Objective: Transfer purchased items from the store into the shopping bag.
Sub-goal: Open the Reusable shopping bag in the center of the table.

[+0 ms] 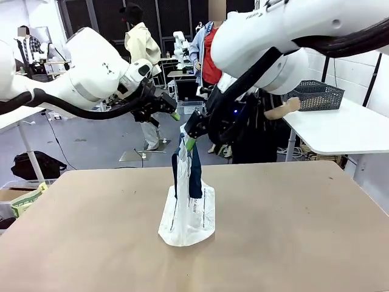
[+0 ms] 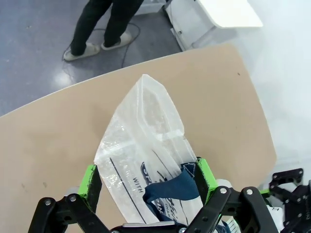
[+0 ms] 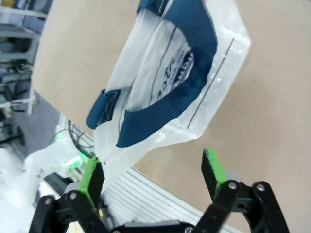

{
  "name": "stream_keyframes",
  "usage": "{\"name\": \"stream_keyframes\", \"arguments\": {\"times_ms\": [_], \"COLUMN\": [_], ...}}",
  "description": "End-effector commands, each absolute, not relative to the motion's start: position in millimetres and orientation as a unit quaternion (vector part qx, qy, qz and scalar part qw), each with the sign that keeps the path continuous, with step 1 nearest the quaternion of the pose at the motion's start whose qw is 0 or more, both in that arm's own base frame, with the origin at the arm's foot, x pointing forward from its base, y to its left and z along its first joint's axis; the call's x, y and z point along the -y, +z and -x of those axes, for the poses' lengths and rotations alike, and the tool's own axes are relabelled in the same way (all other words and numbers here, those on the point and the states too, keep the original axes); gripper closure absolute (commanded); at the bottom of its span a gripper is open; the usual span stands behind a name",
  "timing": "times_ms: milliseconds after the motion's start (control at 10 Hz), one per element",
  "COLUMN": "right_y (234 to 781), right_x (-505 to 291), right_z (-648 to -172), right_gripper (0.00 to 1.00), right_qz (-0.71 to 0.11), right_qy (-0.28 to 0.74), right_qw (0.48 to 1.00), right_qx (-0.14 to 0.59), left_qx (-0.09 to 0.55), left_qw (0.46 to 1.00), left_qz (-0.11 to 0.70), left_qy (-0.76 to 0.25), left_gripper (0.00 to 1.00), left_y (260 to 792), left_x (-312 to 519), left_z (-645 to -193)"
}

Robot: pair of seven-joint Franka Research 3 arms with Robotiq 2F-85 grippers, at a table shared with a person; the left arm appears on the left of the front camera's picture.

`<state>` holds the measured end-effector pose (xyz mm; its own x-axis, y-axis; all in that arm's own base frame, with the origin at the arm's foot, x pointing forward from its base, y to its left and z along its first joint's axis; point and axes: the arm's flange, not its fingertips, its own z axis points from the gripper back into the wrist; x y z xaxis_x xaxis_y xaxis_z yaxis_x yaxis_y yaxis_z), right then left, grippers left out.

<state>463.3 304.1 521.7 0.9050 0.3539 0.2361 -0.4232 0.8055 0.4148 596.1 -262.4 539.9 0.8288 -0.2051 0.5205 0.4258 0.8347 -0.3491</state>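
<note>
The shopping bag (image 1: 188,210) stands upright in the middle of the brown table (image 1: 292,231), translucent white with navy handles and dark print. My left gripper (image 1: 172,113) hovers just left of its raised top. In the left wrist view this gripper (image 2: 147,179) is open, looking down on the bag (image 2: 146,131) framed between its fingers. My right gripper (image 1: 193,141) is at the bag's top edge. In the right wrist view it (image 3: 153,174) is open, and the bag's (image 3: 165,73) plastic hangs down to its left finger (image 3: 92,177). The store basket (image 1: 313,95) sits far back right. The purchased items are out of view.
The basket rests on a white table (image 1: 340,131) beyond the brown table's far right corner. A person (image 1: 211,61) stands behind my right arm at the far side. A box (image 1: 27,201) sits off the table at the left.
</note>
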Motion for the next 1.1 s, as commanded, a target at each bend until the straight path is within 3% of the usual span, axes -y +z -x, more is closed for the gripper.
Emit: {"name": "stream_keyframes", "arguments": {"times_ms": [0, 1000], "right_y": [516, 494], "right_x": [-320, -330], "right_z": [-466, -471], "right_gripper": [0.0, 0.0], "right_qz": [-0.243, -0.197], "right_qy": [0.207, 0.184], "right_qw": [0.946, 0.96], "right_qx": [0.049, 0.072], "left_qx": [0.216, 0.174], "left_qw": [0.934, 0.944], "left_qz": [0.226, 0.209], "left_qy": [-0.172, -0.185], "left_gripper": [0.0, 0.0], "left_y": [532, 504], "left_x": [264, 286], "left_z": [-605, -608]}}
